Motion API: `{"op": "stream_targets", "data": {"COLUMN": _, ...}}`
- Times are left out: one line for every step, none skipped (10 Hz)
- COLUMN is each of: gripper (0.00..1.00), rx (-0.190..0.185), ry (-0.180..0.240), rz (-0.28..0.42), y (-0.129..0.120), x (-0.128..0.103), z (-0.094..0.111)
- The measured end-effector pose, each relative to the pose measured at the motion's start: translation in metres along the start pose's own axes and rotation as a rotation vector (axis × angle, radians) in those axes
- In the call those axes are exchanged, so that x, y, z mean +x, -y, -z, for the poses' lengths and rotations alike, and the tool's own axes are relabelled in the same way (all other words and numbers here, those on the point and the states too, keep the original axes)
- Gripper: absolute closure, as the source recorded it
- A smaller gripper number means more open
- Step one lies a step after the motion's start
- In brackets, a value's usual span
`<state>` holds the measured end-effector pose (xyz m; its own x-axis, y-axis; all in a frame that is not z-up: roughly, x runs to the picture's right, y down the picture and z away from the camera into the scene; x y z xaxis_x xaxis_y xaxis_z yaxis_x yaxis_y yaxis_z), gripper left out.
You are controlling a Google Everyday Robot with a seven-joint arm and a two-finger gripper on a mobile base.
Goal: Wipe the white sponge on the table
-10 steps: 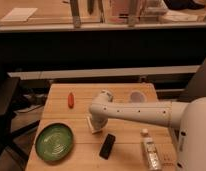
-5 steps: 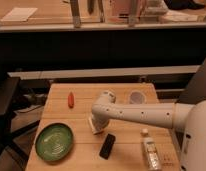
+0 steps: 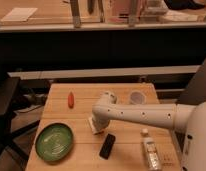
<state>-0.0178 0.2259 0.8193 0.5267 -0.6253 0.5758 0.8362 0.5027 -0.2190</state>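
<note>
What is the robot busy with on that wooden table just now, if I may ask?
The robot's arm reaches across the table, with the gripper pointing down at the white sponge near the table's middle, apparently to wipe with it. Around it lie a green plate, a black phone, a small bottle, a white cup and an orange carrot-like item.

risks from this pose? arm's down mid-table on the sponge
1. The black phone lies just in front of the gripper and white sponge; a stroke toward the near edge could shove it.
2. The green plate sits to one side, so a wide sideways sweep may hit it.
3. The arm hides most of the sponge, so contact with the table is hard to confirm.
</note>
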Motion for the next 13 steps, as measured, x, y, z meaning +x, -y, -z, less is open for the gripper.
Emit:
{"op": "stream_targets", "data": {"gripper": 1.00, "rx": 0.003, "ry": -0.002, "rz": 0.004, "y": 0.0008, "x": 0.0011, "z": -0.0001}}
{"op": "stream_targets", "data": {"gripper": 1.00, "rx": 0.007, "ry": -0.003, "rz": 0.006, "y": 0.0021, "x": 0.0020, "z": -0.0006}}
{"op": "stream_targets", "data": {"gripper": 1.00, "rx": 0.011, "ry": -0.004, "rz": 0.011, "y": 0.0039, "x": 0.0024, "z": -0.0008}}
{"op": "stream_targets", "data": {"gripper": 1.00, "rx": 0.013, "ry": -0.004, "rz": 0.014, "y": 0.0043, "x": 0.0029, "z": -0.0009}}
{"op": "stream_targets", "data": {"gripper": 1.00, "rx": 0.014, "ry": -0.004, "rz": 0.017, "y": 0.0046, "x": 0.0033, "z": -0.0015}}
{"op": "stream_targets", "data": {"gripper": 1.00, "rx": 0.017, "ry": -0.006, "rz": 0.022, "y": 0.0052, "x": 0.0039, "z": -0.0016}}
{"op": "stream_targets", "data": {"gripper": 1.00, "rx": 0.019, "ry": -0.006, "rz": 0.026, "y": 0.0055, "x": 0.0044, "z": -0.0020}}
{"op": "stream_targets", "data": {"gripper": 1.00, "rx": 0.021, "ry": -0.007, "rz": 0.028, "y": 0.0058, "x": 0.0053, "z": -0.0018}}
{"op": "stream_targets", "data": {"gripper": 1.00, "rx": 0.025, "ry": -0.008, "rz": 0.032, "y": 0.0066, "x": 0.0069, "z": -0.0021}}
{"op": "stream_targets", "data": {"gripper": 1.00, "rx": 0.025, "ry": -0.009, "rz": 0.036, "y": 0.0074, "x": 0.0079, "z": -0.0021}}
{"op": "stream_targets", "data": {"gripper": 1.00, "rx": 0.026, "ry": -0.009, "rz": 0.039, "y": 0.0082, "x": 0.0084, "z": -0.0024}}
{"op": "stream_targets", "data": {"gripper": 1.00, "rx": 0.027, "ry": -0.009, "rz": 0.041, "y": 0.0088, "x": 0.0090, "z": -0.0025}}
{"op": "stream_targets", "data": {"gripper": 1.00, "rx": 0.028, "ry": -0.010, "rz": 0.044, "y": 0.0091, "x": 0.0093, "z": -0.0029}}
